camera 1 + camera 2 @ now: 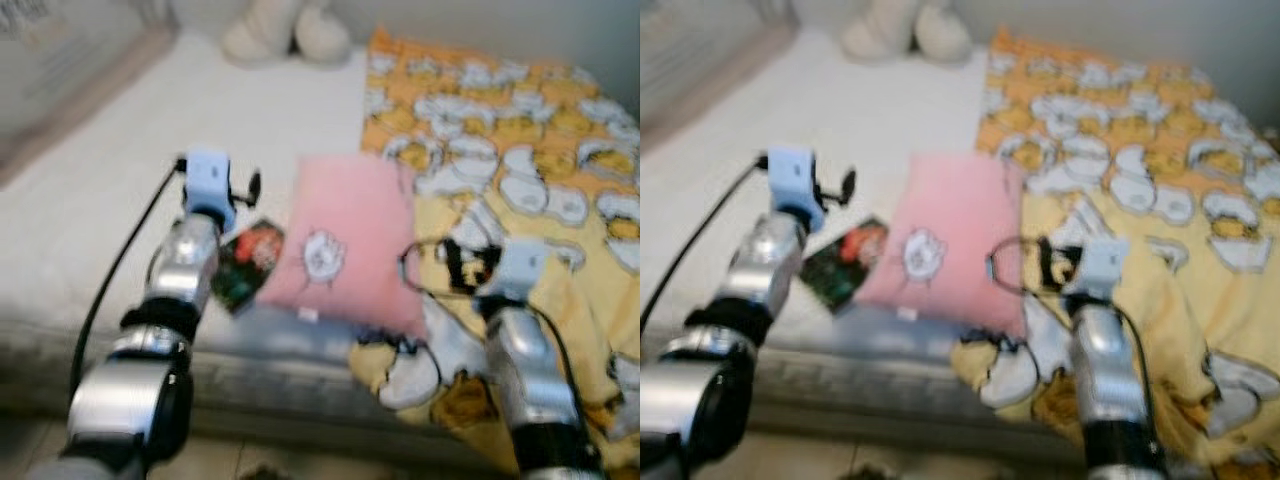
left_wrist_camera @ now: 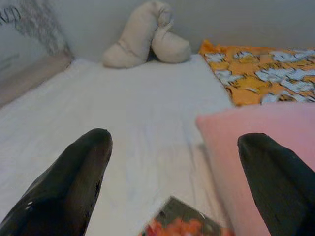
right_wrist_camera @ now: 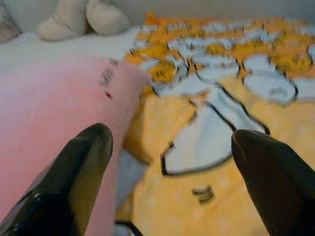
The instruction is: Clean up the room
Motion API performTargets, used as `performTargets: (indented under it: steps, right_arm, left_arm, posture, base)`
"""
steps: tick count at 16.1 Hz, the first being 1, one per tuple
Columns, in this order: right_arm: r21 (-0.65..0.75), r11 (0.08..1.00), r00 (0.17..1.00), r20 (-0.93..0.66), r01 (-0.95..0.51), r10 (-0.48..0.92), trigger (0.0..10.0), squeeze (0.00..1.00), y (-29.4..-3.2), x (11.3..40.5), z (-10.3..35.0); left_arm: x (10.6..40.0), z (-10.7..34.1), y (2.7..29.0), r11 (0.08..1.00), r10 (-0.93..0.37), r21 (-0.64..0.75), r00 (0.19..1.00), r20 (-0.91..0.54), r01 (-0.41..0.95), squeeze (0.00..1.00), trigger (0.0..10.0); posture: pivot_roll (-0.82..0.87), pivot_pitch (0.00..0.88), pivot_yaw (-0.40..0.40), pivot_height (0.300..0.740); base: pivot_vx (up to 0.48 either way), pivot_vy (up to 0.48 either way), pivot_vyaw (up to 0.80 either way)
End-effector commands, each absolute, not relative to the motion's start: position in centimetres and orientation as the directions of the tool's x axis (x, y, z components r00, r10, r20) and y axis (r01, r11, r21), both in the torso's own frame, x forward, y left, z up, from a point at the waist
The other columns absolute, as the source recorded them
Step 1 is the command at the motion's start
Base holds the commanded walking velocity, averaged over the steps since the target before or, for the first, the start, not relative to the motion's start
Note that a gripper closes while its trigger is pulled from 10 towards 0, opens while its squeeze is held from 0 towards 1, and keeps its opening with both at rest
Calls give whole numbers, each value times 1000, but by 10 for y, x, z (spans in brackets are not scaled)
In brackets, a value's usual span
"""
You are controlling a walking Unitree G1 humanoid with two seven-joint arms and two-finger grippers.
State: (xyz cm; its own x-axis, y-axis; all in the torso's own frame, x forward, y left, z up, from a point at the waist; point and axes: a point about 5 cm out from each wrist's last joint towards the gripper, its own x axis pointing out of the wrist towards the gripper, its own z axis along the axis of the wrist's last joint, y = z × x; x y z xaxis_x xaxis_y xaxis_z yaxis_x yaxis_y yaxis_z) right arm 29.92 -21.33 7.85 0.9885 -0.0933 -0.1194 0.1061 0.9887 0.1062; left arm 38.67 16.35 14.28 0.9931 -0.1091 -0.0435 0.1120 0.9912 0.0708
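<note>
- Little looks done: the pink pillow (image 1: 345,240) lies askew at the bed's (image 1: 200,120) near edge, a book (image 1: 248,262) just left, the yellow blanket (image 1: 520,200) rumpled right.
- Left pincer (image 2: 174,184) and right pincer (image 3: 172,179) hover above, both wide and empty.

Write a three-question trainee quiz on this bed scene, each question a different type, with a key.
1. True or false: the pink pillow lies partly on the yellow blanket.
2. Which item lies beside the pillow, under the left end effector? A) book B) shoe C) cup
3. Fill in: the beige stuffed toy sits at the ____ of the bed, by the wall.

Key: 1 true; 2 A; 3 far end. Both the left and the right end effector are open.
</note>
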Motion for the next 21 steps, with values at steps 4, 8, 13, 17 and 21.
performTargets:
  steps: [4,8,13,17,21]
  right_arm:
    - [235,962,983,-152,138,-104,10000,0,-254,326,95]
    - [370,926,977,-215,67,16,10000,0,-244,342,92]
    - [515,856,960,-259,42,109,10000,0,-216,350,79]
    - [548,837,940,-294,15,176,10000,0,-186,356,73]
    - [620,784,933,-302,38,194,10000,0,-167,358,69]
  left_arm:
    - [404,164,144,952,-268,-193,951,-155,237,0,10000]
    - [401,154,149,929,-320,-277,908,-271,244,0,10000]
    - [395,138,145,931,-336,-269,868,-366,247,0,10000]
    - [397,140,135,912,-353,-334,868,-349,237,0,10000]
    - [396,146,105,844,-485,-405,822,-297,352,0,10000]
  posture:
    - [-13,0,11,740]
    - [-16,46,3,740]
    - [17,161,-10,740]
    - [26,208,-24,740]
    - [34,213,-28,740]
  base:
    - [0,0,0]
    - [0,0,0]
    - [0,0,0]
    - [0,0,0]
    - [0,0,0]
